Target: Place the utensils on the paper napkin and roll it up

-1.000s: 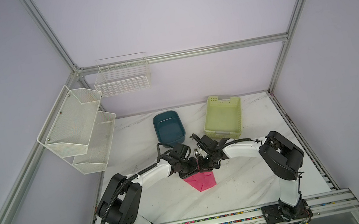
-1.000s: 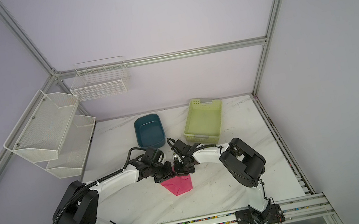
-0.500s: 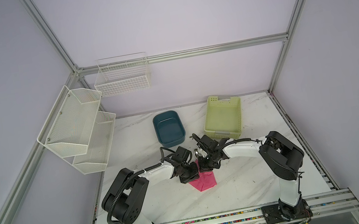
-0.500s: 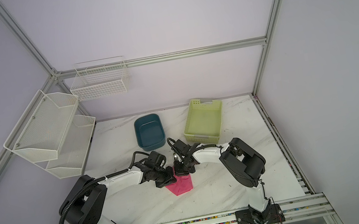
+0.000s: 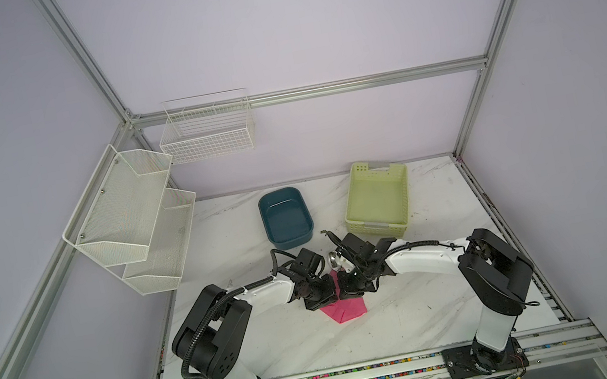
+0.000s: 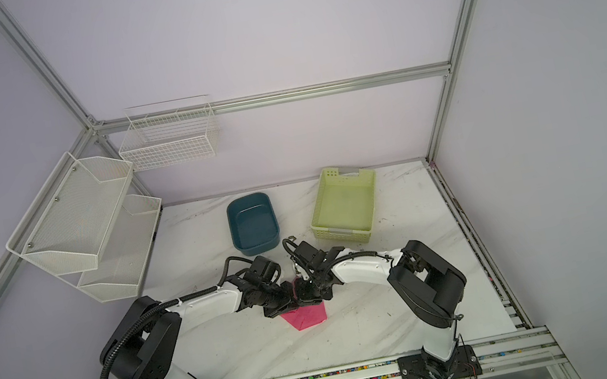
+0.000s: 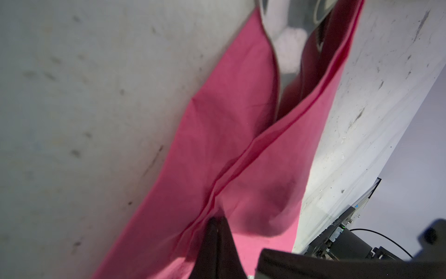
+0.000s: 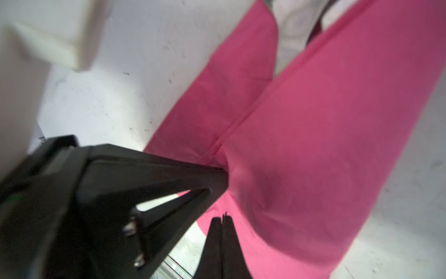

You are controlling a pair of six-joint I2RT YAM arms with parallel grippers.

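Both pincers fully closed: left gripper (image 5: 320,296) and right gripper (image 5: 348,287), tips at overlap seam of paper napkin (image 5: 345,310), mid table (image 5: 402,329). Utensils (image 5: 335,267) wrapped inside, metal heads poking out far end. Risks: thin paper tears under tips; flaps spring open, roll unwinds.

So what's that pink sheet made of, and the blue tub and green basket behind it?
The pink sheet looks like thin matte paper: it creases and folds softly. The teal tub seems smooth moulded plastic, slightly glossy. The pale green basket looks like matte plastic too, with perforated walls.
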